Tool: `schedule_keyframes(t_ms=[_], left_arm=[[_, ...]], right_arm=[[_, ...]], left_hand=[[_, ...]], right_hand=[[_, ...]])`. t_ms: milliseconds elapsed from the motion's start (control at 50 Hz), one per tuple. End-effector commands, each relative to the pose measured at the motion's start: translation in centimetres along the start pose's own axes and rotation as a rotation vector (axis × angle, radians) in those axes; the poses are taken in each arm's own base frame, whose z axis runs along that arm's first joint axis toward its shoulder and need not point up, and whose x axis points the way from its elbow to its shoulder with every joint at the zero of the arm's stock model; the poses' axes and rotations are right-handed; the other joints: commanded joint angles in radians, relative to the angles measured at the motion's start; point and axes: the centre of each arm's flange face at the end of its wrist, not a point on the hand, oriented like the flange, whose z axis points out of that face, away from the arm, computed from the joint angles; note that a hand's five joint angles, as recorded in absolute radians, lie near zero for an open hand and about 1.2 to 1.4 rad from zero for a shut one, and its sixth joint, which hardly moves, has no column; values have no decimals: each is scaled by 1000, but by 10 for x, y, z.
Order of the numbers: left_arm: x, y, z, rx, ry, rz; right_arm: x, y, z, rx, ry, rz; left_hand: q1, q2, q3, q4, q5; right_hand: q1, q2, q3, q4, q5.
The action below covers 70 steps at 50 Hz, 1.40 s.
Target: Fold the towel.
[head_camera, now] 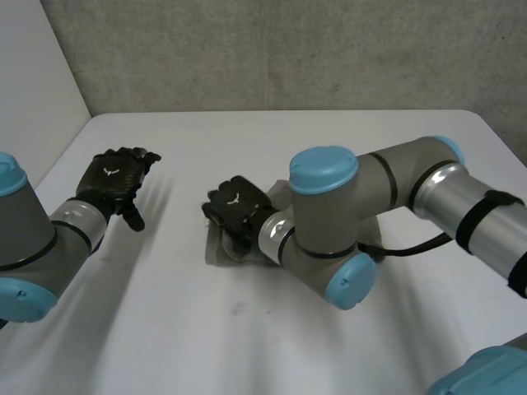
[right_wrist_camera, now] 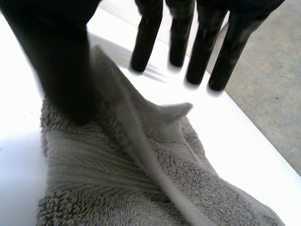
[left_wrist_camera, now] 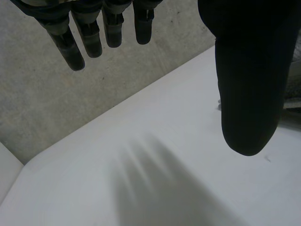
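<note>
Reaching in from the near right corner of the white desk (head_camera: 206, 329), the right arm (head_camera: 329, 214) bent across the middle of the surface and covered much of the grey towel (head_camera: 218, 248). The towel lay crumpled on the desk a little right of centre, its edges showing on both sides of the arm's elbow. The right hand (head_camera: 239, 206) was low over the towel's left end. Seen from the right wrist, its fingers (right_wrist_camera: 146, 42) were straight and spread, their tips over bare desk just past the towel's edge and touching no cloth. The thumb stood apart from them, down against a raised ridge of the terry that ran under the palm. Whether the thumb pressed the cloth or merely sat in front of it could not be told, but nothing was pinched between thumb and fingers. The towel under the palm was bunched in loose folds rather than lying flat. Farther off, at the left side of the desk and well apart from the towel, the left arm (head_camera: 41, 239) ended in the left hand (head_camera: 114, 179), held above bare surface. In its own wrist view its fingers (left_wrist_camera: 70, 47) hung straight and relaxed, the thumb wide of them, with nothing in its hold. Beyond the desk's far edge stood a grey concrete wall (head_camera: 272, 49).
</note>
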Motion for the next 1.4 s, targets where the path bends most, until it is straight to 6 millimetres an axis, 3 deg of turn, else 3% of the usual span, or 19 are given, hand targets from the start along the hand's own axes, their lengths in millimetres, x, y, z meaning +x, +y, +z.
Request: schedule_keyframes(t_ms=[20,40,100,140,160,200,220,260,340,380,420,680,760,860,1020,1260,1300,1400], left_arm=[[0,0,0,0,1,0],[0,0,0,0,0,0],[1,0,0,0,1,0],[1,0,0,1,4,1],[1,0,0,1,4,1],[2,1,-1,-3,7,0],[2,1,-1,-3,7,0],[5,2,-1,-3,13,1],[11,-2,-1,9,32,12],[17,-7,-2,26,49,17],[43,-21,-3,76,118,33],[121,-49,4,182,329,-31],[132,-48,10,182,356,-56],[148,-34,30,144,385,-62],[159,-13,55,77,401,-58],[159,-2,69,34,376,-57],[155,-2,71,31,344,-56],[122,1,82,-8,76,-53]], right_arm=[[49,-9,-28,-22,101,155],[72,0,-41,-53,148,183],[89,8,-54,-79,191,200],[109,28,-74,-132,248,231],[109,28,-74,-133,248,231],[119,52,-87,-183,287,259],[119,53,-87,-183,287,259],[124,78,-100,-239,312,273],[127,92,-110,-265,334,266],[127,97,-112,-270,342,264],[128,104,-116,-269,361,266],[122,100,-123,-224,386,236],[121,101,-123,-222,387,235],[120,101,-122,-222,384,233],[120,104,-120,-221,390,229],[122,108,-116,-224,395,227],[122,109,-116,-226,394,228],[121,111,-115,-232,390,230]], left_hand=[[5,10,8,7,-35],[5,10,8,7,-35],[5,10,8,7,-35],[5,10,8,7,-35],[5,10,8,7,-35],[5,10,8,7,-35],[5,10,8,7,-35],[5,10,8,7,-35],[9,13,11,11,-31],[9,13,11,11,-31],[9,13,11,11,-31],[15,19,17,17,-25],[18,22,20,20,-22],[24,28,26,26,-16],[24,28,26,26,-16],[59,63,61,61,19],[77,81,79,78,37],[74,78,76,76,34]], right_hand=[[-471,-315,-321,-346,-388],[-471,-315,-321,-346,-388],[-471,-315,-321,-346,-388],[-471,-315,-321,-346,-388],[-471,-315,-321,-346,-388],[-471,-315,-321,-346,-388],[-471,-315,-321,-346,-388],[-471,-315,-321,-346,-388],[-471,-315,-321,-346,-388],[-471,-315,-321,-346,-388],[-471,-315,-321,-346,-388],[-471,-315,-321,-346,-388],[-471,-315,-321,-346,-388],[-432,-276,-282,-306,-348],[-399,-243,-250,-274,-316],[-288,-132,-138,-163,-204],[-279,-123,-129,-154,-196],[-253,-96,-103,-127,-169]])
